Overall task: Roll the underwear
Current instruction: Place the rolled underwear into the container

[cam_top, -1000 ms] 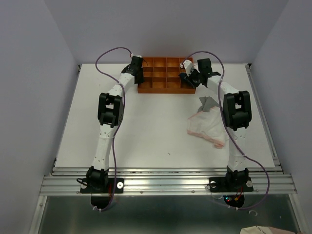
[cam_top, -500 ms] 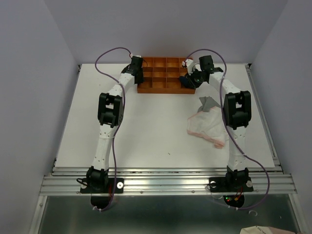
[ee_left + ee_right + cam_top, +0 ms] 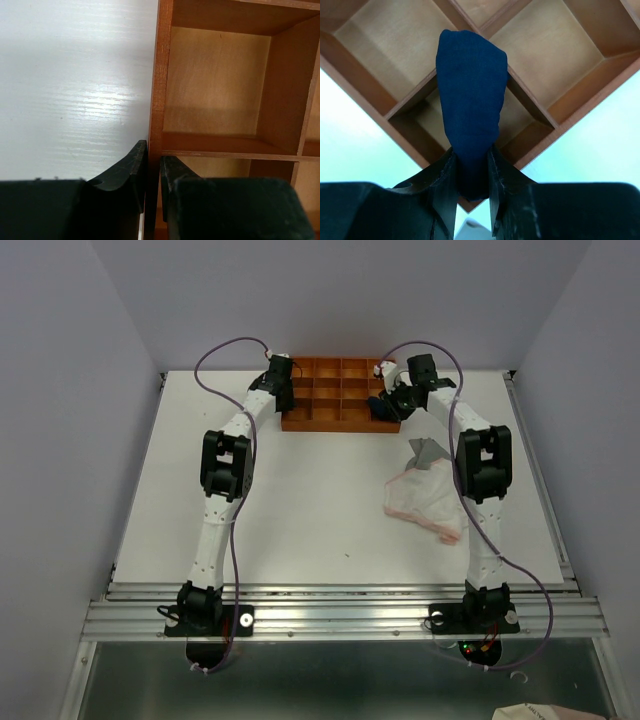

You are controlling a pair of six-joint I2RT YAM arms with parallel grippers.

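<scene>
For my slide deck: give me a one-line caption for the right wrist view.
Right pincer grips bundled navy underwear above a corner compartment of the wooden tray.

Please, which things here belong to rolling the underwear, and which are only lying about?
For the job: navy underwear in right gripper; pink-white underwear; grey underwear; wooden tray, held by left gripper.
Lying about: small speck on table; pale thing beyond the near rail.

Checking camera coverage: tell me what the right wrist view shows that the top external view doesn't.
Only right wrist: the navy underwear plainly pinched in the right gripper. Only top external: the pink-white underwear and grey underwear on the table, and the left gripper at the wooden tray's left wall. Both: that tray and the right gripper.
</scene>
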